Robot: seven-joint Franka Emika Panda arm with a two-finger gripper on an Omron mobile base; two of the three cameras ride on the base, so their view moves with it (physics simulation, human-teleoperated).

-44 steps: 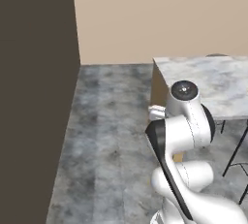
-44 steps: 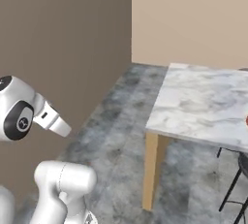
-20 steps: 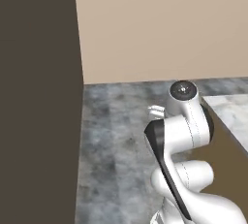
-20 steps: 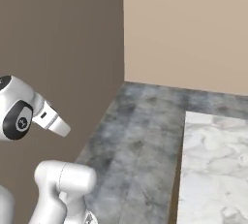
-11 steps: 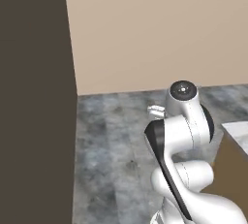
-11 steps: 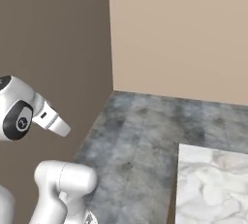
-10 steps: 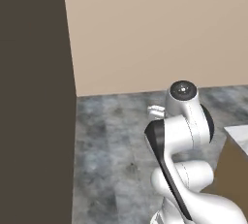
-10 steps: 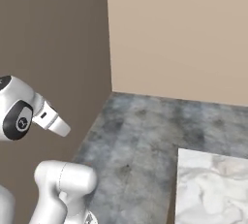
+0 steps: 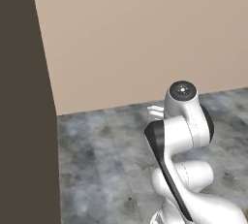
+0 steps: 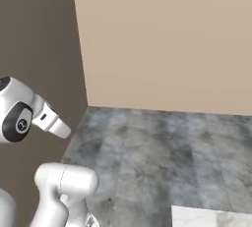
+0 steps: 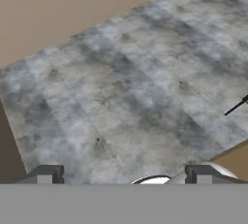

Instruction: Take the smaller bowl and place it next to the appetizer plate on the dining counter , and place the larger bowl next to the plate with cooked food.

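Observation:
My gripper (image 11: 124,174) is open, its two dark fingertips (image 11: 46,173) far apart over bare grey floor with nothing between them. In the left base view, part of the hand (image 9: 155,112) peeks out behind the folded white arm. A corner of the marble dining counter (image 10: 211,217) shows at the bottom of the right base view. The smaller bowl, the larger bowl, the appetizer plate and the plate with cooked food are out of view.
A tall dark brown panel (image 9: 24,121) stands at the left, with a beige wall (image 9: 145,39) straight ahead. Grey stone floor (image 9: 106,160) lies between them. In the hand view a thin black leg (image 11: 236,106) and a tan edge (image 11: 237,160) sit at the right.
The whole picture has shifted, so the base has turned: the marble counter slid towards the lower right edge and more beige wall is ahead. The arm's pose and open gripper are unchanged.

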